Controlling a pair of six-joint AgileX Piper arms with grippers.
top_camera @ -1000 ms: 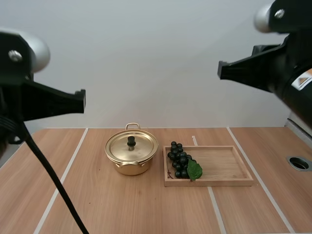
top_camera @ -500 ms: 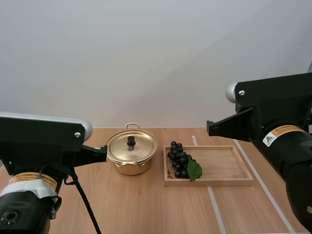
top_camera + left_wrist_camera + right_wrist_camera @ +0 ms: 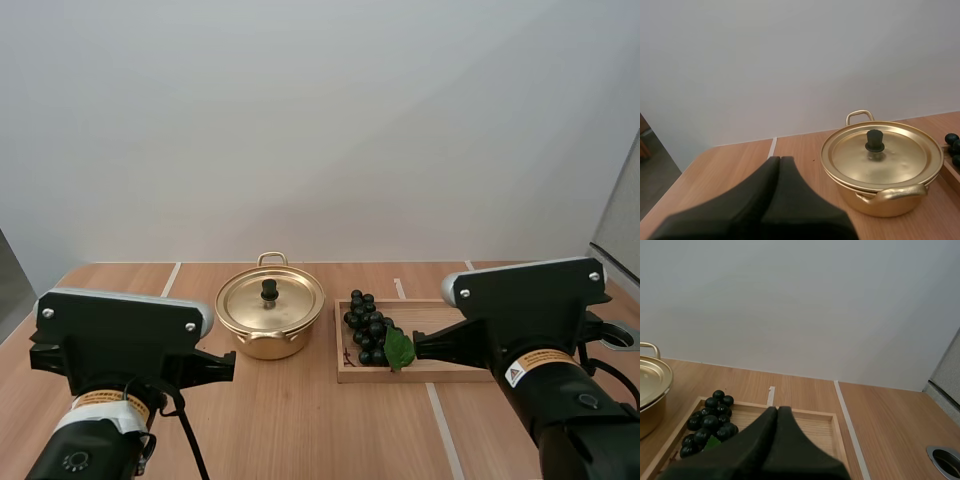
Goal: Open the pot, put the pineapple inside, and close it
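Gleaming round golden pot (image 3: 265, 342); left hand (image 3: 780, 160), right hand (image 3: 777, 410): closed, empty black wedges

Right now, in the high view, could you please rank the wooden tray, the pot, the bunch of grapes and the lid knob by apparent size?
1. wooden tray, although the right arm covers part of it
2. pot
3. bunch of grapes
4. lid knob

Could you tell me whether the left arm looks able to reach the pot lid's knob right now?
Probably yes: nothing stands on the table between the left gripper, shut on nothing, and the knob on the closed pot. It would have to open first.
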